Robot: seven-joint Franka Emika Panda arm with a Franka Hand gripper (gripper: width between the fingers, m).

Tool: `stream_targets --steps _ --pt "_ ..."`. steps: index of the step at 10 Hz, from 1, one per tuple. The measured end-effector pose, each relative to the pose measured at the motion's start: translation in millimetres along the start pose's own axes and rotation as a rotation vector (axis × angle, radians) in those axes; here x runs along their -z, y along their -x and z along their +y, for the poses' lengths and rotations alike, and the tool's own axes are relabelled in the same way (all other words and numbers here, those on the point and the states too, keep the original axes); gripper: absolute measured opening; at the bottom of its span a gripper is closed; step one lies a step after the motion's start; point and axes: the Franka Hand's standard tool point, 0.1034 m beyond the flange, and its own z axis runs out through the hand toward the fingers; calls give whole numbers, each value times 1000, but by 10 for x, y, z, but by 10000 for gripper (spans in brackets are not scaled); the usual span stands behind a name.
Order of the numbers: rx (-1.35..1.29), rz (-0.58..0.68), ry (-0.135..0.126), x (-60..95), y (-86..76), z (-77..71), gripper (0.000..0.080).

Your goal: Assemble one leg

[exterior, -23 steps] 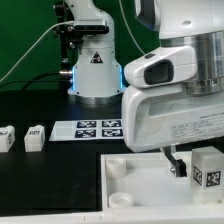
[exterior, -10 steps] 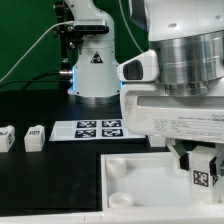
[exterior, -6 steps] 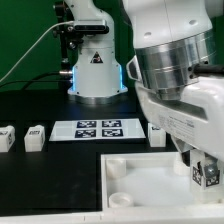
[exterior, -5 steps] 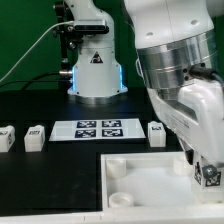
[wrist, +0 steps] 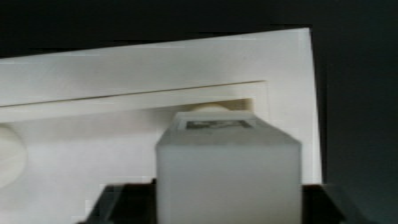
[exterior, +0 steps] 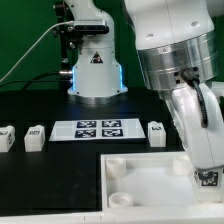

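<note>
My gripper (exterior: 207, 175) is opening around a small white leg (exterior: 209, 181) whose tag shows between the fingers. It is low over the exterior view's right part of the large white tray (exterior: 150, 185). In the wrist view the leg (wrist: 228, 165) fills the middle between the dark fingers (wrist: 128, 204), with the white tray (wrist: 107, 85) beneath it and a small round socket (wrist: 210, 107) just past the leg's tip. Whether the leg touches the tray I cannot tell.
Three loose legs stand on the black table: two at the exterior view's left (exterior: 5, 138) (exterior: 35, 136) and one (exterior: 157, 132) beside the marker board (exterior: 100, 128). The robot base (exterior: 95, 70) stands behind. The tray has round sockets (exterior: 117, 168) at its left corners.
The arm has tilted and turned the gripper around the leg over the tray. The loose leg beside the marker board has come into view behind it.
</note>
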Motion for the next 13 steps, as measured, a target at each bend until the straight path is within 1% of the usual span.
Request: stream_targets --steps 1,2,3,4,6,7,8,9,10,11,12,13 --pt "48 5 4 -5 12 8 511" --pt "185 16 19 -21 58 38 620" --pt "356 40 32 -24 104 48 640" --pt "536 69 44 -28 166 51 640" --pt "749 65 51 -26 105 40 648" --pt "869 65 58 -27 107 42 649" --pt "1043 90 92 -23 109 40 649" --pt "1175 102 102 -6 107 6 649" --pt "1394 119 118 19 93 -40 649" --pt "1458 124 115 21 114 -54 649" --pt "1396 121 107 18 122 -51 649" --pt "1402 121 108 19 117 -52 538"
